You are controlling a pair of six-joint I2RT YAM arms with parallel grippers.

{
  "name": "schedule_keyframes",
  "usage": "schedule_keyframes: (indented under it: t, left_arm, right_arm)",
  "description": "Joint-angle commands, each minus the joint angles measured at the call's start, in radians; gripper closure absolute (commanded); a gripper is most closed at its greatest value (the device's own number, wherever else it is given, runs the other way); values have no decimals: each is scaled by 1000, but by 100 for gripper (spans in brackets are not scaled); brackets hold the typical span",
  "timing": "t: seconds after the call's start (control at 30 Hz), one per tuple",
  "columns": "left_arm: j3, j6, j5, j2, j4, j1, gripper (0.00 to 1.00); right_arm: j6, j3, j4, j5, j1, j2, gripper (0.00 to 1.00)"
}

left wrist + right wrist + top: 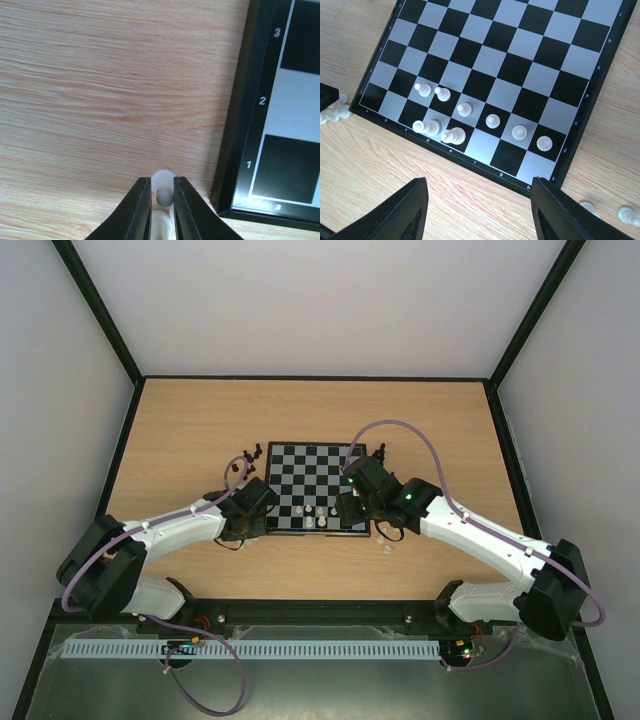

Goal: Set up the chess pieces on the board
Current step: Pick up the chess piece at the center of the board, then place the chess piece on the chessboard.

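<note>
Status of left pincer [162, 197]: my two black fingers [137, 217] stand narrow, pinched on a pale piece [163, 181] whose rounded top shows between the tips. This piece is over the wooden table [100, 100], just beside the near-left corner of the board [240, 125], outside the black rim where the printed 1 and a meet. Whether it rests on the wood or is lifted clear, I cannot tell.

Status of right pincer [480, 212]: my fingers [405, 215] stand wide apart with nothing between them. They hang above the near edge of the board, toward its right half, with bare wood showing under the tips.

Location of task items: six small pale pieces [493, 120] stand in one line on the second row, one per square, the last on the right-hand edge column. Two taller pale pieces [454, 135] occupy adjacent squares on the first row, directly in front of that line. Spare pale pieces [587, 206] lie on the table off the near-right corner of the board. A further pale cluster [335, 112] lies on the table off the near-left corner, close by my left pincer. Black pieces [247, 455] are grouped on the table just beside the far-left corner of the board
</note>
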Motion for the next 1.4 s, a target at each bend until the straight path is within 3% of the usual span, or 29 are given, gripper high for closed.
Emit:
schedule_keyframes:
  t: [0.0,0.37,0.93,1.37]
  left_arm:
    - [-21,4,0,6,-5,5,86]
    - [-18,11,-1,5,-8,5,94]
    - [166,66,-31,20,-98,2,96]
    - [338,83,-29,206,-87,-85,96]
  right_arm:
    - [-9,-11,-18,2,7,-7,43]
    - [-6,-12,-20,13,10,-4,43]
    - [-5,-10,-23,26,10,-3,43]
    - [-7,-5,-25,31,10,3,43]
